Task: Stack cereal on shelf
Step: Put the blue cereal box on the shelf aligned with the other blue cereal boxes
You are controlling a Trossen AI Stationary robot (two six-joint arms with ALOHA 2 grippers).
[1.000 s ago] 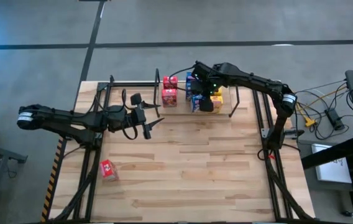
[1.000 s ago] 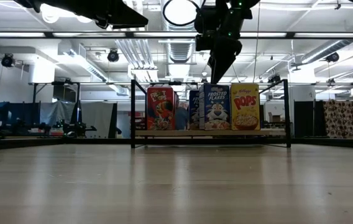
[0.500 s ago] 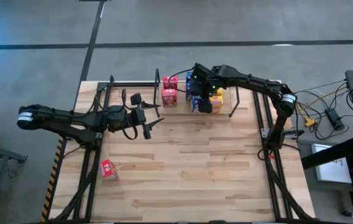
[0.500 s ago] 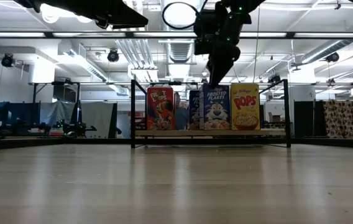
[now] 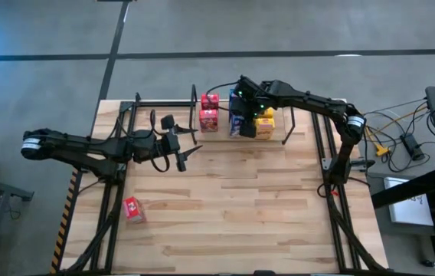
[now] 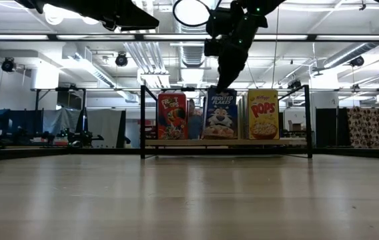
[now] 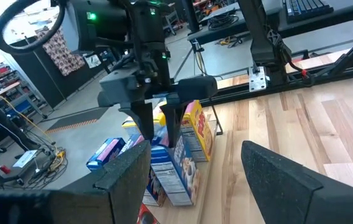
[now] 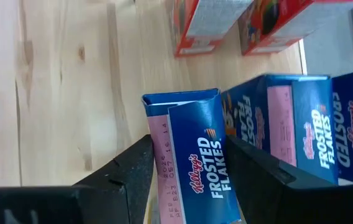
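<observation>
A lone small red cardboard cereal box is lying on the near left of the pale wooden plank worktop, well apart from both pincers and closer to the left arm. The left pincer is hanging open and empty over the worktop, short of the low light-wood shelf with its thin black metal frame.

Farther back, the right pincer is gripping from above a small blue cardboard frosted-flakes box, its fingers closed on the upright box's narrow top. The box's long axis is running straight down from the pincer to the shelf board. Red boxes are standing to one side of it, a yellow corn-pops box to the other, and more blue boxes just behind it.

Compared with a second ago, the right pincer and its blue box have shifted away from the yellow box toward the red ones, leaving a visible gap beside the yellow box in the low view. The left arm and the lone red box have not moved.

Judging by this, the box is being nudged into line before release.
</observation>
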